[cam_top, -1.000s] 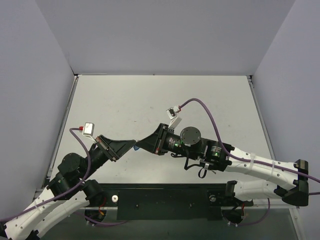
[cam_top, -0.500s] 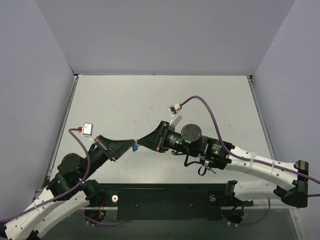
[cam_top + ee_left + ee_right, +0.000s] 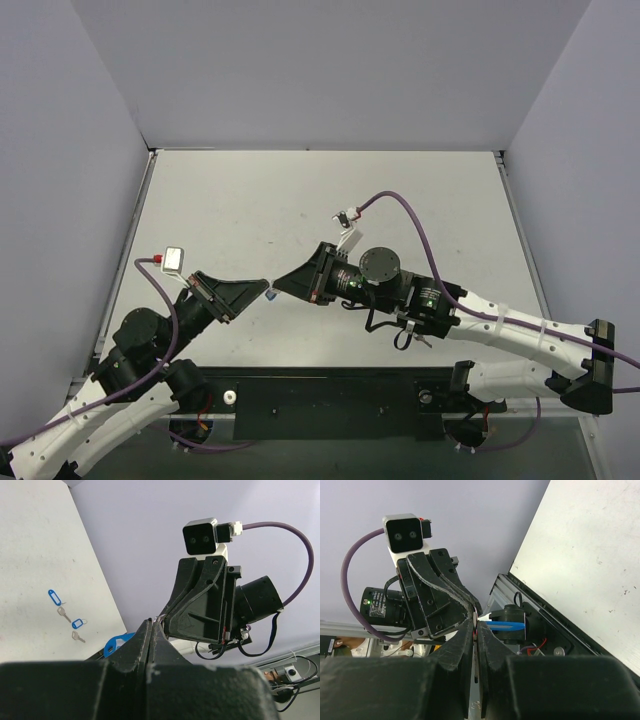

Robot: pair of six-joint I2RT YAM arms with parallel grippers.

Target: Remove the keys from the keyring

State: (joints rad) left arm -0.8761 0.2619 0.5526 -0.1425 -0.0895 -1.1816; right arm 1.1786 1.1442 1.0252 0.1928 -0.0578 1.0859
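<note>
Two silver keys (image 3: 62, 614) and two separate blue tags on table (image 3: 30, 555); left fingers (image 3: 142, 641), right fingers (image 3: 464, 641) clamp blue-tagged keyring (image 3: 505, 625).

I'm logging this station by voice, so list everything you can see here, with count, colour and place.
keys: two, silver, beside two separate blue tags, lying on the table, apart from both claws
keyring: one, thin silver wire with blue tag, at the meeting claw tips, tag dangling
table: one, white, under the arms
walls: three, pale lavender, around the table
cables: two, purple, looping off the wrists
wrist cameras: two, black-and-white, one per wrist
left claw: one, black, shut on the keyring
right claw: one, black, shut on the keyring, tip to tip with the left claw
</note>
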